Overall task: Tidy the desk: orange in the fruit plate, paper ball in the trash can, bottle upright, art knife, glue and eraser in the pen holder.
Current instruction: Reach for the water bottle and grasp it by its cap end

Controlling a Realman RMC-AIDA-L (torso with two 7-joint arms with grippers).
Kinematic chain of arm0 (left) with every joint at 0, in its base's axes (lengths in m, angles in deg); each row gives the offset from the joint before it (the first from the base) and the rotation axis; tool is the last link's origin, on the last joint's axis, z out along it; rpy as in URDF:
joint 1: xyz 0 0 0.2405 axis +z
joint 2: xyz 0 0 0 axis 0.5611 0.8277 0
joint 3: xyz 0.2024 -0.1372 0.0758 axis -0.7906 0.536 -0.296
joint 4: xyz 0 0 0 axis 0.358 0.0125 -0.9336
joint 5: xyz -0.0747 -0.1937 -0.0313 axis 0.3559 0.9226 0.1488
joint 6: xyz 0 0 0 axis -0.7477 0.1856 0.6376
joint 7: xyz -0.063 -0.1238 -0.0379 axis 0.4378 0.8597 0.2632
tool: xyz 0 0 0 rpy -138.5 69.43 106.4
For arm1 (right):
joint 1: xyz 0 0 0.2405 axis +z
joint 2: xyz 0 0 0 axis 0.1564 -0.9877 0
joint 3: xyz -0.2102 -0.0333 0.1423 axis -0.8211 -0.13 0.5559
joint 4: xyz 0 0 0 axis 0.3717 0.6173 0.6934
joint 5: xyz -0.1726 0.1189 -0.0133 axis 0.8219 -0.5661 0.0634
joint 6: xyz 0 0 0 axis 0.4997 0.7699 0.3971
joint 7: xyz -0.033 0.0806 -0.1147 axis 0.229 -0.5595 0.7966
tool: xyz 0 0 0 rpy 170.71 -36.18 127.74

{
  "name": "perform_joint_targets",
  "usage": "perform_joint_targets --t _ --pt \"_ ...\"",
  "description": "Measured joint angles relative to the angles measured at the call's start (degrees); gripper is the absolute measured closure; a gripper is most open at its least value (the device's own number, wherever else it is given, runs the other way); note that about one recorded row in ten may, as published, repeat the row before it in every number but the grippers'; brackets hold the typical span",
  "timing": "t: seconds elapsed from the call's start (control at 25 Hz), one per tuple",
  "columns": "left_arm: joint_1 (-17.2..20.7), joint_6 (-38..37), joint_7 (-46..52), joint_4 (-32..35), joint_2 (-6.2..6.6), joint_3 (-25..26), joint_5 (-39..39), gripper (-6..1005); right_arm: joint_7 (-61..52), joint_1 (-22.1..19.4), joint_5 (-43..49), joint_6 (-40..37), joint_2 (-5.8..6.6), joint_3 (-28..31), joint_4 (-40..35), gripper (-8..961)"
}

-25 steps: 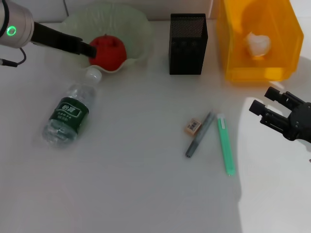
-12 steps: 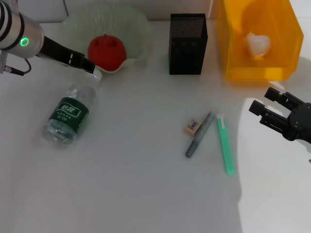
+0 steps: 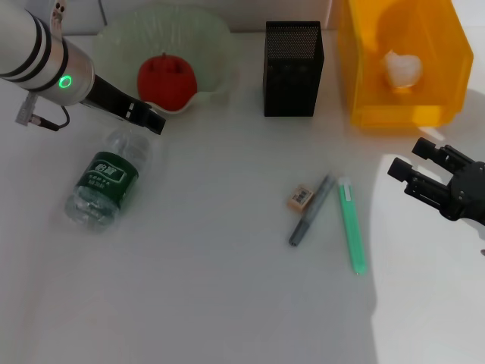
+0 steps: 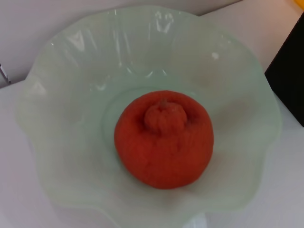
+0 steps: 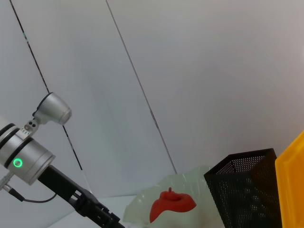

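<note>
- Because round and quick to roll, tucked into the low middle of the fruit plate [image 3: 206, 32]: orange [image 3: 167, 80], with the wavy walls all round to keep it in. Looks done.
- Dropped deep inside the trash can [image 3: 394, 115], against the far wall: paper ball [image 3: 402, 70]. Looks done too.
- Lying on its side on the table [image 3: 227, 303], just in front of the fruit plate, cap end toward the plate: bottle [image 3: 106, 178]. Not yet stood up, so likely the job in hand.
- Hanging right over the cap end of the bottle: left gripper [image 3: 148, 119]. Probably there because the top is the easy place to grab and tip it upright. Open or closed, cannot tell. Touching the cap or just above it, cannot tell either.
- Waiting at the right side of the table, in front of the trash can: right gripper [image 3: 409, 159], fingers spread wide, holding nothing. Placed near the small things, maybe for picking them up later.
- Lying flat in the middle of the table, close together: eraser [image 3: 301, 198] just beside the grey art knife [image 3: 309, 212], and the green glue [image 3: 352, 226] a little to the right.
- Standing between the fruit plate and the trash can, well apart from those three: pen holder [image 3: 293, 72].
</note>
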Motion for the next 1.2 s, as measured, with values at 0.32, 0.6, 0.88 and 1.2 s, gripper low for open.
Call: perform_joint_targets --t 0.32,0.6,0.88,1.2 --pt "-0.1 2.3 0.3 -2.1 0.00 -0.2 -0.4 314 0.0 0.0 0.0 0.2 0.00 -0.1 0.8 185" --pt "-0.7 4.7 0.4 -4.7 -0.09 -0.2 -1.7 320 0.0 0.0 0.0 0.4 0.00 -0.2 1.1 185" --pt "-1.4 6.8 0.4 -7.0 -0.21 -1.1 -1.8 325 0.0 -0.1 0.0 0.4 0.00 -0.1 1.4 185" --pt "-2.3 9.8 0.5 -9.7 -0.44 -3.2 -1.6 332 0.0 -0.3 0.0 0.4 -0.08 0.0 1.5 185"
